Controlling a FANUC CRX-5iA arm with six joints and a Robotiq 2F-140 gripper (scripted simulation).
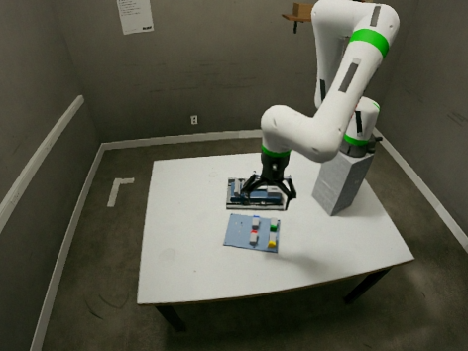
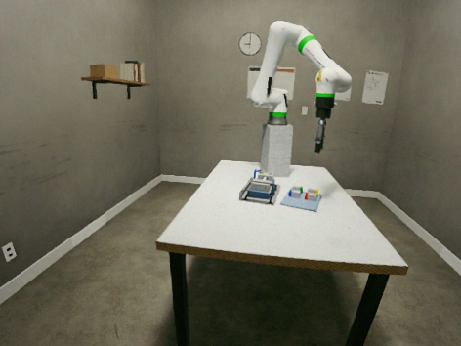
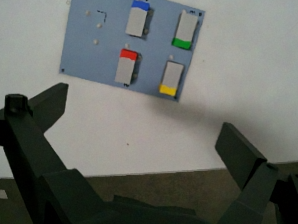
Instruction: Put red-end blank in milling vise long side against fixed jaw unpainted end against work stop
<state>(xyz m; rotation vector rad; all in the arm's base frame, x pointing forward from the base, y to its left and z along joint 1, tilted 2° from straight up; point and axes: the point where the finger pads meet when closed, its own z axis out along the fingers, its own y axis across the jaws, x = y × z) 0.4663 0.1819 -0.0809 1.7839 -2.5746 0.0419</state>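
The blank with the red end lies on the blue plate, near the blanks with blue, green and yellow ends, the plate's small dark marks too small to read. Beside the plate sits the milling vise, while the gripper hangs above the table, fingers spread wide with nothing between them. On the walls, the posters' print is illegible.
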